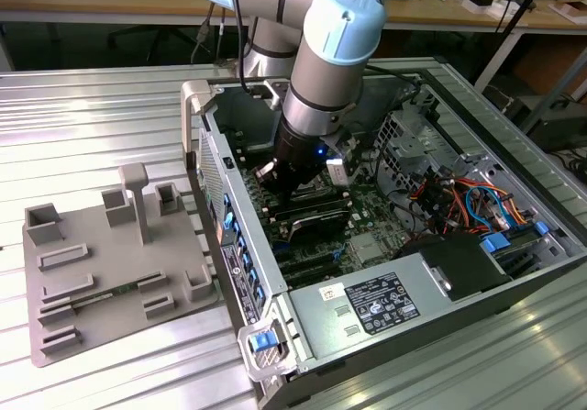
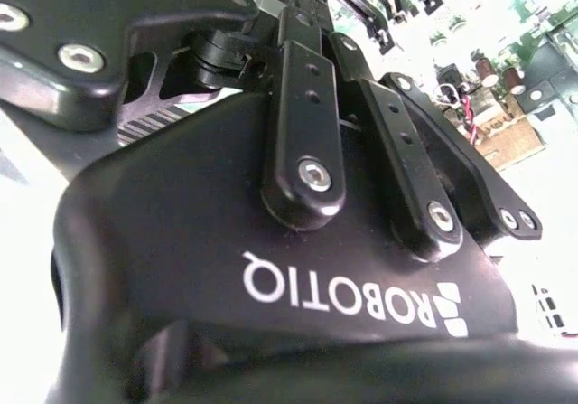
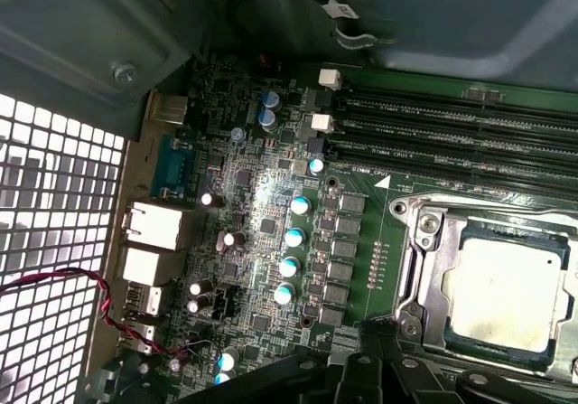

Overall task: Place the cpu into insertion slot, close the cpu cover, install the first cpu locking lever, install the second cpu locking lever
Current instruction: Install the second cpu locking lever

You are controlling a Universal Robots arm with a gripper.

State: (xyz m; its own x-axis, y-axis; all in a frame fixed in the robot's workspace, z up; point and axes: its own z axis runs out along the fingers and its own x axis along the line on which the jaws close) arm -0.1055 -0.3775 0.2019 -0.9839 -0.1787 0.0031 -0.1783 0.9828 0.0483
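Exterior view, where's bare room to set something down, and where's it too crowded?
Free: the ribbed metal table beyond the grey fixture plate, and the corner past the power supply. Crowded: inside the open computer case, where the arm reaches among boards and cables.

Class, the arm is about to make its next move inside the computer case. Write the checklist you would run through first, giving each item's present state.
1. cpu lying flat in the insertion slot: ok.
2. cpu cover lowered over the chip: cannot tell.
3. Both locking levers latched: cannot tell.
4. End effector inside the case, above the motherboard: ok.
5. Red-and-black wire well away from the socket, by the perforated wall: ok.
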